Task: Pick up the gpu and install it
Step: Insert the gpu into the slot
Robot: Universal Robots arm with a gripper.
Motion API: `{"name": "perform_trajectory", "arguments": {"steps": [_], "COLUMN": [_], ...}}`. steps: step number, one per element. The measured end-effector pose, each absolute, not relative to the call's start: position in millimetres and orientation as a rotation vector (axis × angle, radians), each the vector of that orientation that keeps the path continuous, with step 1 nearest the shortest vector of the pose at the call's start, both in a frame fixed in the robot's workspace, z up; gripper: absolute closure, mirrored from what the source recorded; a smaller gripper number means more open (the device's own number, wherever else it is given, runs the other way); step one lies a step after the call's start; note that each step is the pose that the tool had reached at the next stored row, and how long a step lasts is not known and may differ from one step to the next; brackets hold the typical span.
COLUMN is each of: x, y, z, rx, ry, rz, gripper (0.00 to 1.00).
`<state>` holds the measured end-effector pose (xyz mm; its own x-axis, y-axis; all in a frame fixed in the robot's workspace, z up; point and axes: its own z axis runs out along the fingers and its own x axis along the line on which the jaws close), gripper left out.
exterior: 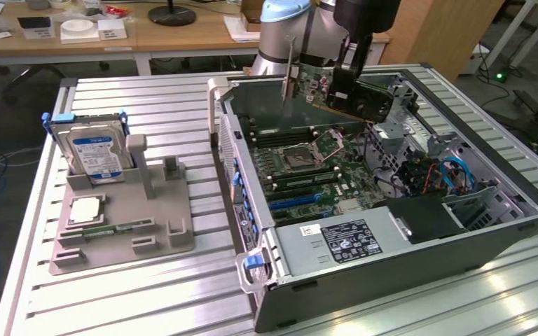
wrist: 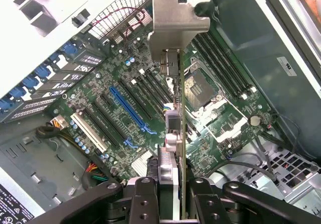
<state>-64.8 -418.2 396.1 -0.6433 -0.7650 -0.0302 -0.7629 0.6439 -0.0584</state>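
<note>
My gripper [exterior: 349,78] is shut on the gpu [exterior: 342,89], a green card with a black cooler and a silver end bracket, held tilted in the air over the far end of the open computer case [exterior: 493,231]. In the wrist view the gpu [wrist: 173,128] stands edge-on between my black fingers [wrist: 144,200], and its silver bracket [wrist: 175,18] points away from the gripper [wrist: 173,196]. Below it lies the green motherboard [wrist: 100,91] with a blue expansion slot [wrist: 131,111] and several black slots beside it. The card hangs clear of the board and touches no slot.
A grey fixture [exterior: 129,217] at the exterior view's left holds a silver hard drive with a blue label [exterior: 96,155], a processor [exterior: 84,208] and a narrow memory stick [exterior: 120,227]. Inside the case are the power supply [exterior: 344,241], cables [exterior: 437,175] and a metal drive cage [exterior: 395,105].
</note>
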Motion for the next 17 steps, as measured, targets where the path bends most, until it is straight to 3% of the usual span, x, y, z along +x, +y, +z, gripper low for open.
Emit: {"name": "perform_trajectory", "arguments": {"steps": [17], "x": [-64.8], "y": [-418.3], "z": [394.2], "rx": [-1.664], "ry": [2.597], "rz": [-0.052], "gripper": [0.72]}}
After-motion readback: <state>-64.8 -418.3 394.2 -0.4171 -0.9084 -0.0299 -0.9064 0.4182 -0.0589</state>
